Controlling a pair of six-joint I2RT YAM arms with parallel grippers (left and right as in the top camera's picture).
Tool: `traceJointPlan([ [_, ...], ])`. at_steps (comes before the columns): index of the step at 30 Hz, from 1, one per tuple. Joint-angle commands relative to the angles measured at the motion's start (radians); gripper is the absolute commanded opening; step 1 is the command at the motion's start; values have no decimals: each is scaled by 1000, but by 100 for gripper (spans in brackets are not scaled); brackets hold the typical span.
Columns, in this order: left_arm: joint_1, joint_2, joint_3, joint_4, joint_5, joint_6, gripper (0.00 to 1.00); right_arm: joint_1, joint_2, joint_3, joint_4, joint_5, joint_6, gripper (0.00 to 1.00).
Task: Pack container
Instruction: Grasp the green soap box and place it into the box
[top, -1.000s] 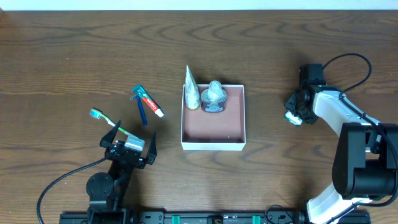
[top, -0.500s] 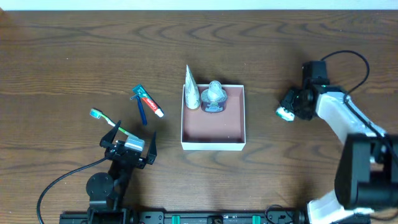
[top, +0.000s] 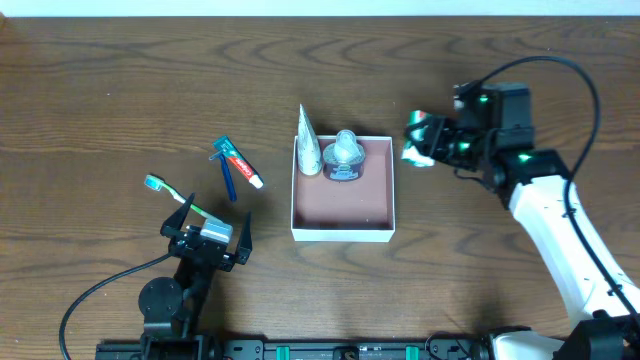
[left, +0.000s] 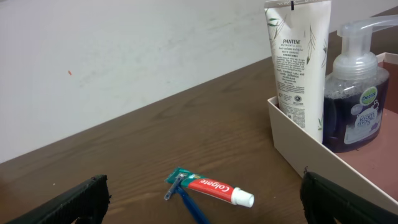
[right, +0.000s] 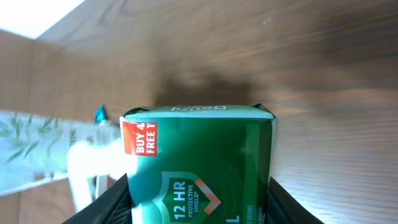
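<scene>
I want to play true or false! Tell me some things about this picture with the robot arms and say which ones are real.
1. The pump bottle stands inside the container. True.
2. The toothpaste lies inside the container. False: it lies on the table, left of the container, beside the blue razor.
3. The right pincer holds a green box. True.
4. The left pincer grips the toothbrush. False: that pincer is open with nothing between its fingers, and the toothbrush lies on the table.
</scene>
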Motion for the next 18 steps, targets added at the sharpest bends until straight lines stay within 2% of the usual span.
traceJointPlan([
  [1,5,1,-19,-33,6,-5,98,74,14,13,26,31,22,36],
  [6,5,1,-19,-33,6,-5,98,154,45,13,57,125,71,38],
  [13,5,1,-19,-33,6,-5,98,170,116,13,101,134,71,39],
  [15,5,1,-19,-33,6,-5,98,172,136,13,111,134,71,41],
  [18,5,1,-19,-33,6,-5,98,172,160,13,116,133,71,53],
])
